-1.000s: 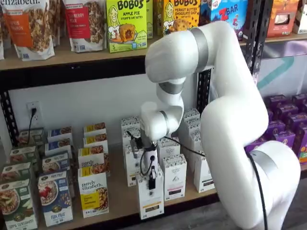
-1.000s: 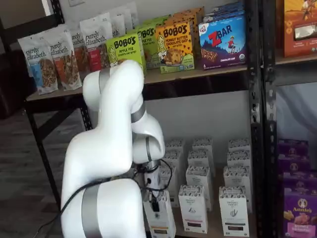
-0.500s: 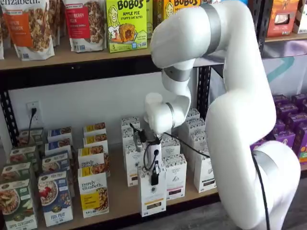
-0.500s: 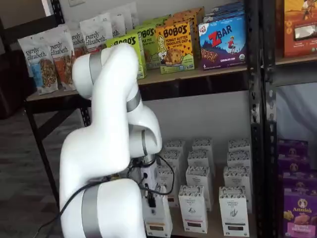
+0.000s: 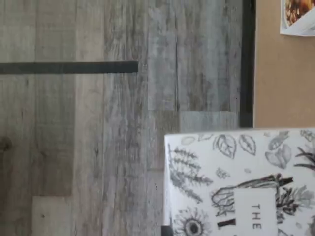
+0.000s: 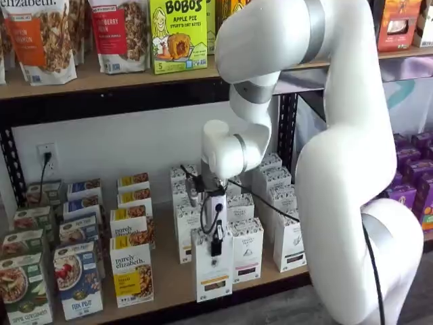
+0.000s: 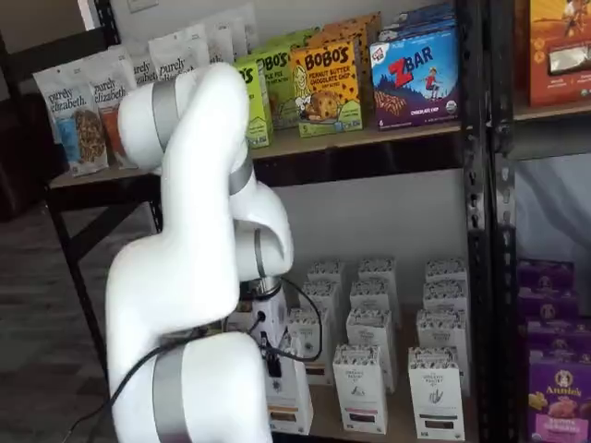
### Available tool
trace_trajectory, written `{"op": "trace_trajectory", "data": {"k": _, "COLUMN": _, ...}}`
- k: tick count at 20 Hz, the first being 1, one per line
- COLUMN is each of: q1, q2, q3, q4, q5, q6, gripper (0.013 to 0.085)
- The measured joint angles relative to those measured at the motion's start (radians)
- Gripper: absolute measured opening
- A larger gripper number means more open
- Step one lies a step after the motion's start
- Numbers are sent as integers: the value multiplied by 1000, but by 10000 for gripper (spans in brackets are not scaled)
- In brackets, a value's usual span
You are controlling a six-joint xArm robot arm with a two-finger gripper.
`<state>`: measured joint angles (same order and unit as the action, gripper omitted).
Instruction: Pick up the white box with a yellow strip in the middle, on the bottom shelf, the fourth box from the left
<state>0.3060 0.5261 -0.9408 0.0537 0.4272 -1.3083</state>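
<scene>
Claw (image 6: 216, 252) is clamped on the white box (image 6: 214, 274), which is held upright, long axis vertical, label facing forward, lifted above the front edge of the bottom shelf (image 6: 172, 283). Like cartons (image 6: 246, 248) stand just beside and behind it; granola boxes (image 6: 131, 271) sit leftward.

Bottom shelf (image 6: 169, 284): tan board with a black front rail, running across the lower half of frame in both shelf views. At lower left of a shelf view it carries rows of granola boxes (image 6: 132, 276) and colourful cereal boxes (image 6: 78, 279); centre to right stand rows of tall white cartons (image 6: 288, 240), also at lower right in a shelf view (image 7: 434, 392). Top shelf (image 6: 88, 82), upper left, holds pouches (image 6: 42, 37) and Bobo's boxes (image 6: 178, 34).
</scene>
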Motion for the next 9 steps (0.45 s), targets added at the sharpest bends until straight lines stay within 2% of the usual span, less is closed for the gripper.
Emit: {"op": "trace_trajectory", "data": {"k": 9, "q1": 19, "q2": -96, "q3": 85, "q4": -3, "q5": 1, "q6": 22, "gripper": 490}}
